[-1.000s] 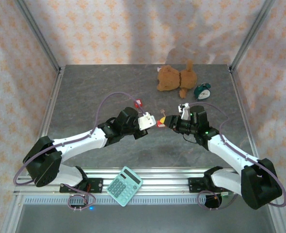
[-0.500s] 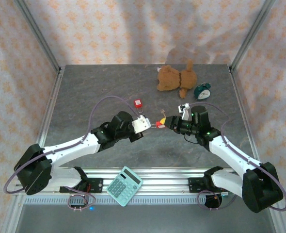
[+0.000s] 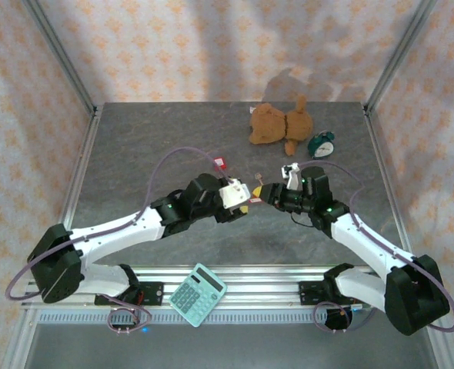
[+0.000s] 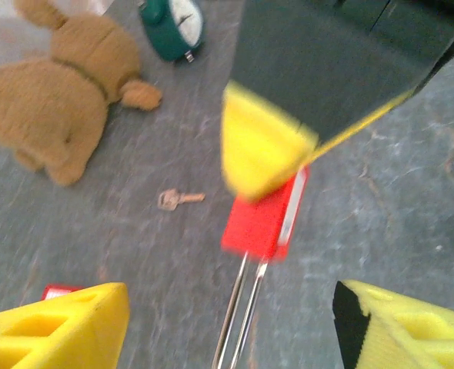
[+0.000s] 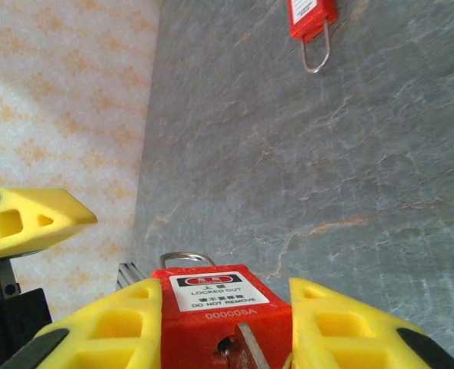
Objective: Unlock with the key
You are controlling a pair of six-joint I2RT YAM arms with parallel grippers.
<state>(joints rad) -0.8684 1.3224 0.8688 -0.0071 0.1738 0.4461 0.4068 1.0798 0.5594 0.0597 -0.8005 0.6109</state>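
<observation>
The left tool [image 4: 231, 311] has just let go. A second ago it was pinched shut where the two arms meet in the middle of the top view. Now its yellow fingers [image 4: 65, 330] stand wide apart in the lower corners of the left wrist view, closed on nothing. The two thin rods of the shackle [image 4: 241, 315] run down the bottom centre of that view between the parted fingers. Whether they brush a finger I cannot tell, but neither finger presses on them. The red padlock [image 4: 264, 219] has not changed hands: the right tool [image 5: 225, 296] is clamped on its body, with one yellow finger on each side at the bottom of the right wrist view. The label faces up and the shackle points away toward the left arm. A key is in the held padlock's keyhole. Another lies flat on the counter [image 3: 150, 146] at centre left of the left wrist view, below the teddy bear [image 4: 50, 100], and in the top view it sits just above the two tools. A second padlock [image 5: 312, 15] lies apart at the top of the right wrist view. As I read it, the lock is presented and steadied and a key is already in it, so the unlocking proper is under way. The freed left tool looks the natural one to work on the shackle.
</observation>
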